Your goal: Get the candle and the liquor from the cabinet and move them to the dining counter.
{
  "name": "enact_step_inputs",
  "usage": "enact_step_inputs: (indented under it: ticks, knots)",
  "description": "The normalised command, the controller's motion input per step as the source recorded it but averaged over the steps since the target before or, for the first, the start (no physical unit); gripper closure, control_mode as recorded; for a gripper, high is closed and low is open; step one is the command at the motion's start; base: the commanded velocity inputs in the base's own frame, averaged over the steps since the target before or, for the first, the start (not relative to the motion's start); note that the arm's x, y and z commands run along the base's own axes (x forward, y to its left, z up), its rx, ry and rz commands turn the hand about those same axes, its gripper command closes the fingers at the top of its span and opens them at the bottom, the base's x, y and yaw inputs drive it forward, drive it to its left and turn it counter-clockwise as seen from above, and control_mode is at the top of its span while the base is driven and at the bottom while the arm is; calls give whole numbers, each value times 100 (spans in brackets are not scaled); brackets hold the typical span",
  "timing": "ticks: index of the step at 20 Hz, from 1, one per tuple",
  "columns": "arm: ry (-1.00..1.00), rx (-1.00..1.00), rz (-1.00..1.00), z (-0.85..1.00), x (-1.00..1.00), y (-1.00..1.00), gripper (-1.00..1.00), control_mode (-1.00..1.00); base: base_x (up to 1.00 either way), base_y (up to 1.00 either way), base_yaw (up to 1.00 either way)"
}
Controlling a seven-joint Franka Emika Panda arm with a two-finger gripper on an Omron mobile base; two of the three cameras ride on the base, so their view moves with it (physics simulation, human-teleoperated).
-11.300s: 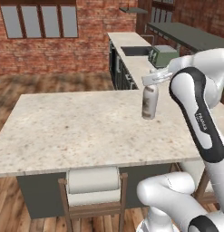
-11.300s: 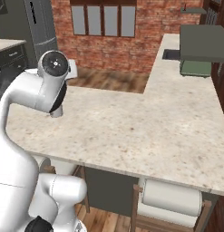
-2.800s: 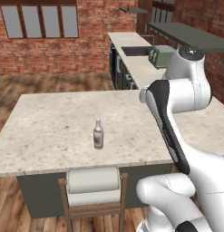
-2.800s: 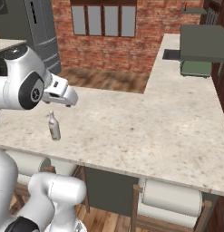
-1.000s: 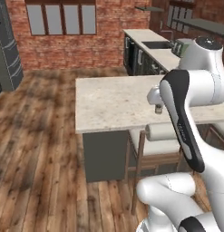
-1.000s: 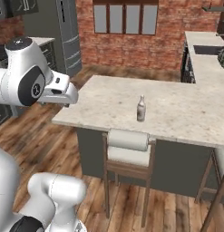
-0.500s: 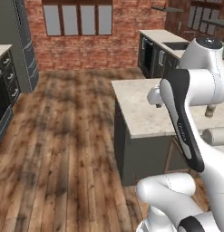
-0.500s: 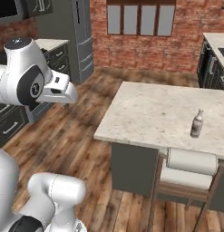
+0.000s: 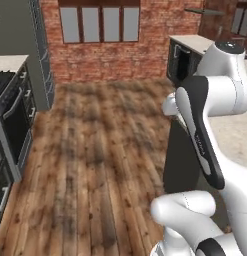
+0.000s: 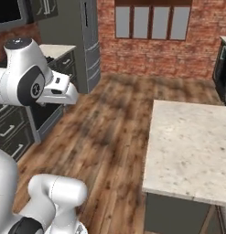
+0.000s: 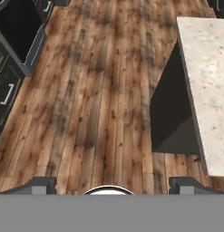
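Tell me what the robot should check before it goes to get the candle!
1. Gripper open and empty: ok. Its fingertips stand wide apart in the hand view, with wooden floor and the edge of a white, dark-rimmed round thing between them.
2. Candle in sight: not ok. None of the views shows it.
3. Shelf in sight: cannot tell. A thin dark board hangs on the far brick wall in the left base view, too small to identify.
4. Dining counter has room: ok. The visible stone top is bare.
5. Path free: ok. The floor ahead is open, with dark cupboards off to one side.
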Motion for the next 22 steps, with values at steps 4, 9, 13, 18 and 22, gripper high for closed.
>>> enact_step_inputs:
  ticks: [4,9,13,18,22]
  knots:
    - [0,0,0,0,0,0,-100,100,100,100,-10]
    - [0,0,0,0,0,0,-100,100,100,98,-21]
    - [0,0,0,0,0,0,-100,100,100,67,-25]
    - [0,0,0,0,0,0,-100,100,100,37,-17]
    - [0,0,0,0,0,0,-100,100,100,5,-8]
